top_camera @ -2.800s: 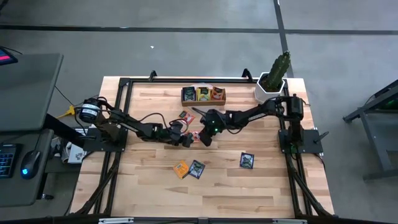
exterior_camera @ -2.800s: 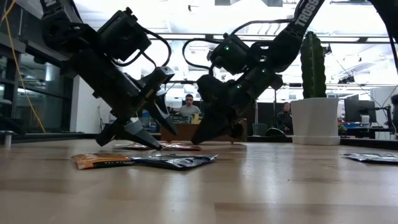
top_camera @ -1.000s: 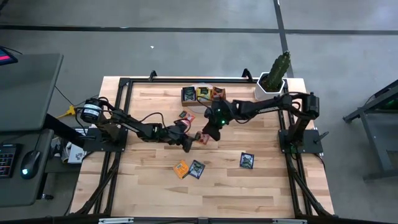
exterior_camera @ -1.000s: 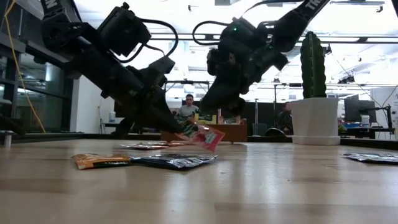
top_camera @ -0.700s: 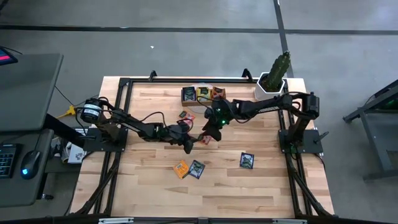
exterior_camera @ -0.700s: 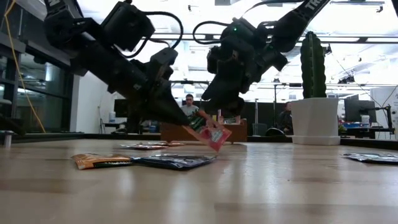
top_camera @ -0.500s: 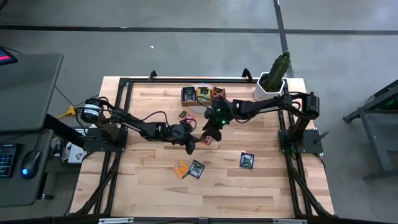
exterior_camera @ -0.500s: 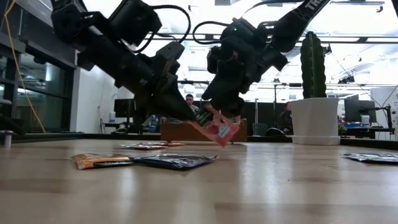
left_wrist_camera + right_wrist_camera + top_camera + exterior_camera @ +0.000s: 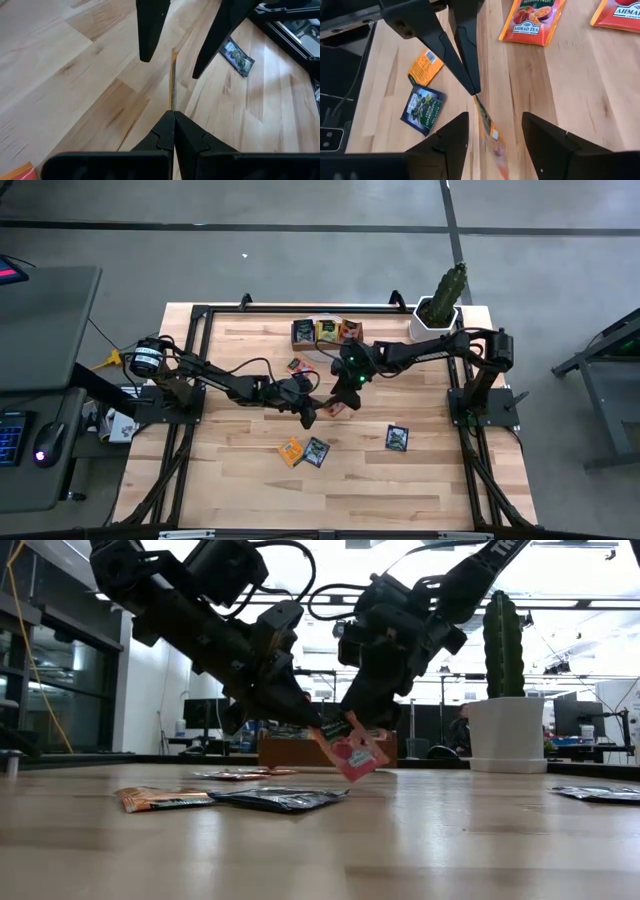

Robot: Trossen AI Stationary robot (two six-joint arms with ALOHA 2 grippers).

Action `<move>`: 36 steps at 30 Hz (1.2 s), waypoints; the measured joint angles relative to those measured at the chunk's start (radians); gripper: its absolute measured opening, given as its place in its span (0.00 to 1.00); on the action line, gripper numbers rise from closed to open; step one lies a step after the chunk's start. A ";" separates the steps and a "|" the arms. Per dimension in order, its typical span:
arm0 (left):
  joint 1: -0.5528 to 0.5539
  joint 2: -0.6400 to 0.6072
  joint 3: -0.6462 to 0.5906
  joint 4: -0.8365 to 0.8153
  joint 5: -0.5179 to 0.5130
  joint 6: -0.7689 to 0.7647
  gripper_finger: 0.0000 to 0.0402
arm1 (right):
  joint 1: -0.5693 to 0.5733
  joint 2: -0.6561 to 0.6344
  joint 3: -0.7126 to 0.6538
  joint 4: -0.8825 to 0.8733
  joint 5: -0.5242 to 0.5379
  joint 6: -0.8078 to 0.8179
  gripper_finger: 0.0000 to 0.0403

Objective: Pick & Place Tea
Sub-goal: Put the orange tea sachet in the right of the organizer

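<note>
Holding a red-orange tea sachet [image 9: 350, 752] above mid-table, the left gripper [image 9: 305, 723] is clenched on its upper corner; the right gripper [image 9: 492, 145] straddles it, partly open. Foil appears light, thin, flexible and probably slippery: pinch an edge, not the face.

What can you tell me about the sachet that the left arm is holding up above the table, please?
The red-pink sachet is a small flat foil packet with a printed label, hanging tilted, clear of the wooden table. The left gripper has its jaws shut on the packet's upper corner. The right gripper is open, its fingers to either side of the packet but not touching it. In the left wrist view it shows edge-on as a thin strip.
</note>
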 joint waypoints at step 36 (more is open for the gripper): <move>0.013 -0.327 -0.001 -0.470 -0.229 0.122 0.20 | 0.029 -0.011 -0.001 0.035 0.083 -0.067 0.00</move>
